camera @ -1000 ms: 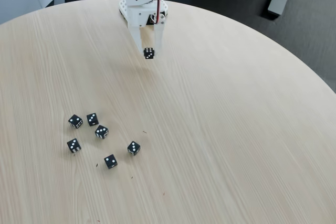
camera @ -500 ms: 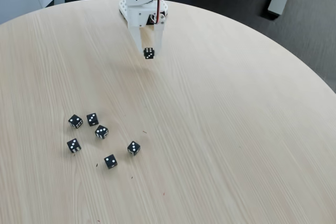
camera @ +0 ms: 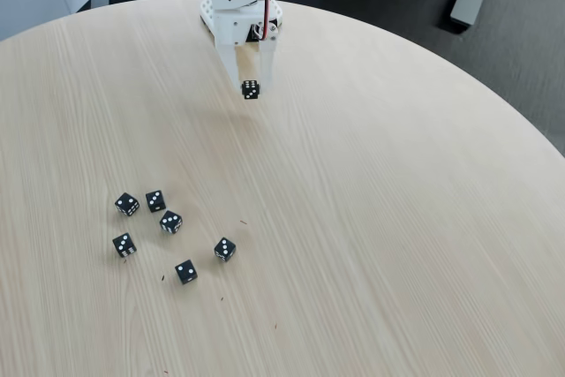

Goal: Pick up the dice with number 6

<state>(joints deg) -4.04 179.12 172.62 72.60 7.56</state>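
Observation:
In the fixed view my white gripper (camera: pixel 250 92) hangs near the table's far edge, pointing down. It is shut on a small black die with white pips, the dice with number 6 (camera: pixel 251 88), which it holds just above the wood. The pips on the held die are too small to count with certainty. Its fingers (camera: pixel 231 72) press on the die from the left and right.
Several other black dice lie in a loose cluster at the near left of the round wooden table (camera: pixel 380 218), among them one (camera: pixel 127 204) at the cluster's left and one (camera: pixel 224 249) at its right. Dark floor lies beyond the far and right edges.

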